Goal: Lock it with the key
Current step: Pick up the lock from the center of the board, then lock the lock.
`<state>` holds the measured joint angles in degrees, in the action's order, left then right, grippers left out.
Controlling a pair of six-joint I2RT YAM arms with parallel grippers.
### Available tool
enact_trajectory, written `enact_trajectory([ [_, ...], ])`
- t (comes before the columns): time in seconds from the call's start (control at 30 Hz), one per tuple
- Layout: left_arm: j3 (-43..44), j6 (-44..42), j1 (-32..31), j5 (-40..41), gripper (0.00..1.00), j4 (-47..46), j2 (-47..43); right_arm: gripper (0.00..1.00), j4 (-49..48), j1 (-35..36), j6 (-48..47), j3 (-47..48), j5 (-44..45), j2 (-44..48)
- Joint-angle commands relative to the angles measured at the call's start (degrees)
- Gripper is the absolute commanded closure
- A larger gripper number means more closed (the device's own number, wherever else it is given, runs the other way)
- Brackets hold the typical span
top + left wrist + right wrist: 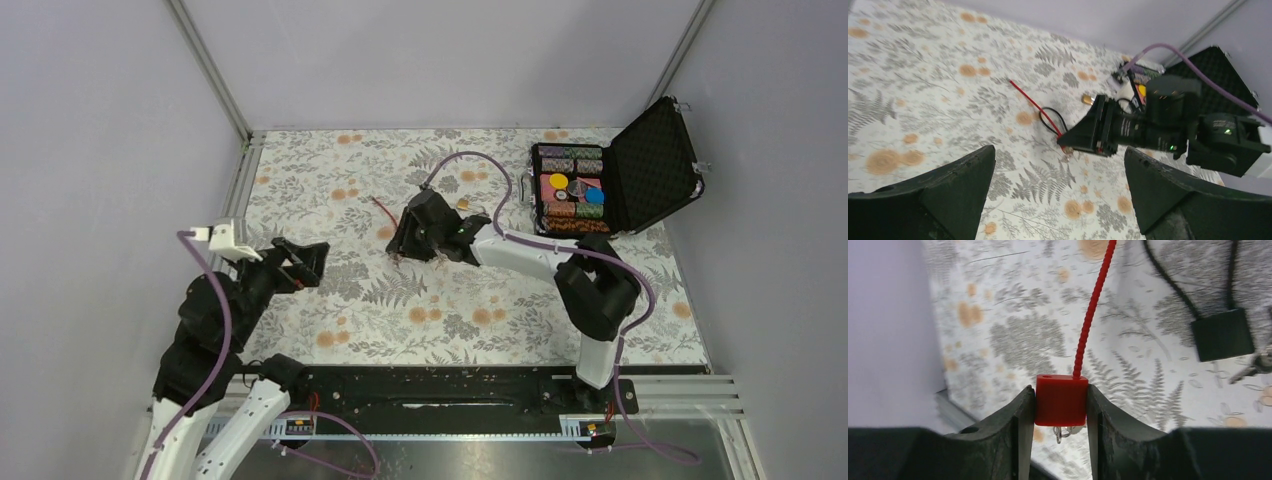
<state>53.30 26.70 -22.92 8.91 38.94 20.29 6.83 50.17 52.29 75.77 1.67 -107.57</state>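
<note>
Right gripper clamps the red block (left gripper gapes), tiny silvery key beside black block.

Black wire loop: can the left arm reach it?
Probably yes: the open left gripper faces the black wire loop across bare cloth, though the right gripper, gripping the red block, crowds it.

Key: blurred, cut by rt edge; we can't count pcs.
Metal bit: mostly hidden behind red block; unID'd.
Red wire: top end cut off by frame.
</note>
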Motion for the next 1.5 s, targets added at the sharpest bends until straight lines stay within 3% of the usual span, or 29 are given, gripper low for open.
enact_trajectory([
  [0.0, -4.02, 6.27, -0.02, -7.76, 0.01, -8.39, 3.96, 0.87, -11.87, -1.04, 5.58, -2.7, -13.74, 5.62],
  [0.33, -7.06, 16.91, 0.02, -8.63, 0.01, -16.41, 14.13, 0.87, -24.33, -2.84, 9.05, -12.47, -23.08, 15.79],
  [0.6, -8.96, 26.58, 0.05, -12.42, 0.01, -25.34, 20.29, 0.86, -30.11, -3.02, 9.05, -16.93, -25.85, 24.64],
  [0.73, -10.58, 29.73, 0.06, -16.48, 0.05, -32.24, 22.78, 0.86, -31.93, -3.03, 9.66, -18.46, -26.4, 27.98],
  [1.07, -14.1, 36.97, 0.01, -22.85, 0.38, -48.06, 26.55, 0.85, -36.81, -2.98, 13.24, -19.7, -28.25, 29.79],
  [1.27, -14.61, 36.93, -0.01, -24.13, 0.63, -49.9, 26.65, 0.86, -38.64, -2.98, 15.47, -19.35, -29.53, 28.65],
  [1.4, -16.67, 35.3, 0.06, -23.83, 0.7, -55.25, 25.56, 0.86, -36.24, -2.98, 14.63, -18.81, -29.62, 29.04],
  [1.47, -16.46, 33.44, 0.06, -23.94, 0.79, -56.5, 25.41, 0.85, -35.42, -2.98, 14.18, -18.54, -29.63, 29.46],
])
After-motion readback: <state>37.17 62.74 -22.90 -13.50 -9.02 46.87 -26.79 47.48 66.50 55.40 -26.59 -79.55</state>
